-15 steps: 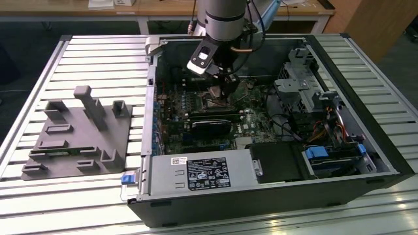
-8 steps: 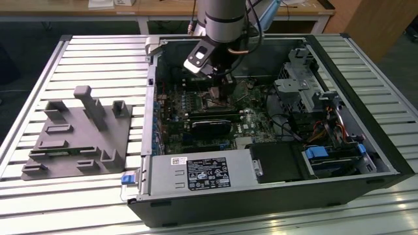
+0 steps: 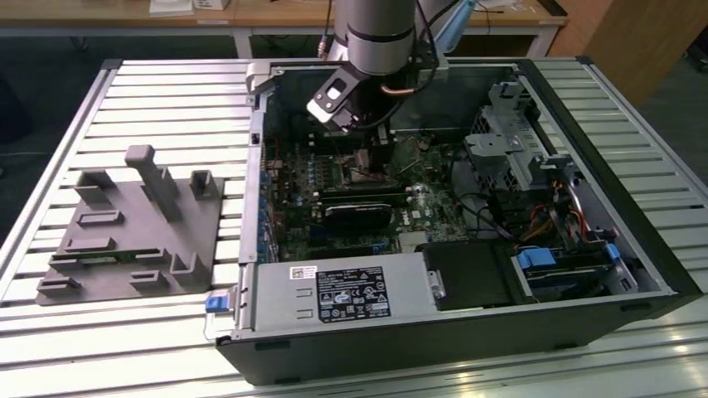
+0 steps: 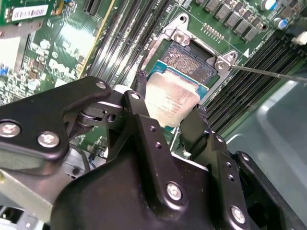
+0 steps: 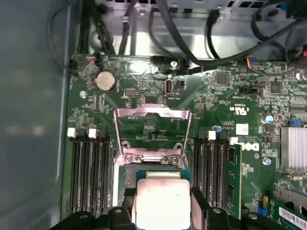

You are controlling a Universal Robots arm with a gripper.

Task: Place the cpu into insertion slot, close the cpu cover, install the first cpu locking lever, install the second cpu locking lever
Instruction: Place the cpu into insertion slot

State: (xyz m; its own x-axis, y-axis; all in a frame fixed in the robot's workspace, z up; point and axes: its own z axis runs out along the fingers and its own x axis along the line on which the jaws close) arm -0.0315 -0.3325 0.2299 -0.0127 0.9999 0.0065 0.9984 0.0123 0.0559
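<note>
- Step one of four is in hand: the gripper (image 4: 169, 109) pinches the cpu (image 4: 175, 93) by two opposite edges, low over the insertion slot (image 4: 189, 60). Whether the chip touches the socket cannot be told.
- The cpu cover (image 5: 152, 113) stands swung open beyond the slot, not yet closed.
- Seating likely calls for the chip squared to the rim and set down flat, without force.
- The open PC case (image 3: 465, 340) lies on a slatted metal table (image 3: 166, 91) beside a grey fixture (image 3: 133, 224), with wooden desks (image 3: 288, 18) behind.
</note>
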